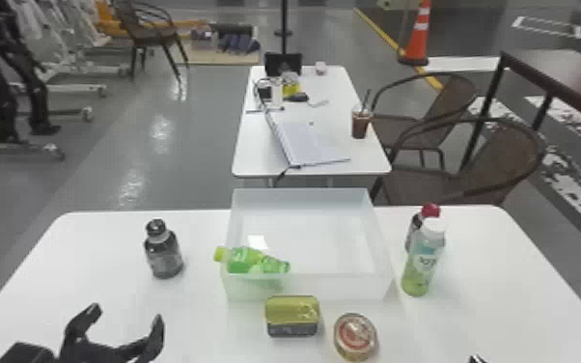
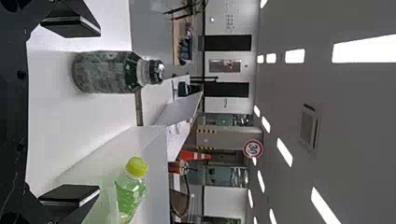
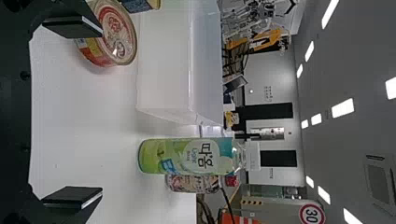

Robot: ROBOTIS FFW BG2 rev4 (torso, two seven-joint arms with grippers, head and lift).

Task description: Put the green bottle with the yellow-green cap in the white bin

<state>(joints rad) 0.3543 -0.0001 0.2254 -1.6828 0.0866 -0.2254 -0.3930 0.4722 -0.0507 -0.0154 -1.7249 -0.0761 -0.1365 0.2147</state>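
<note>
Can see the green bottle with the yellow-green cap [image 1: 242, 261] inside the white bin [image 1: 338, 287], lying tilted at the near left corner, cap poking over the left wall. Find the left gripper [image 1: 125, 321] over the near left of the table [image 1: 497, 314], jaws spread wide and gripping nothing. Catch a bit of the right gripper [image 1: 477, 359] at the head view's bottom edge, jaws wide apart and empty in its wrist view. Notice the dark bottle with a black cap [image 1: 163, 256] standing left of the bin, greyish label around it. Spot the white-capped bottle [image 1: 422, 263] upright to the right, with dark characters on a pale round patch, and a red-capped bottle [image 1: 430, 211] behind it, patterned all round. Lastly, in front of the bin, see a gold-lidded rectangular tin [image 1: 292, 316] and a round tin [image 1: 355, 336], lid printed in red.
</note>
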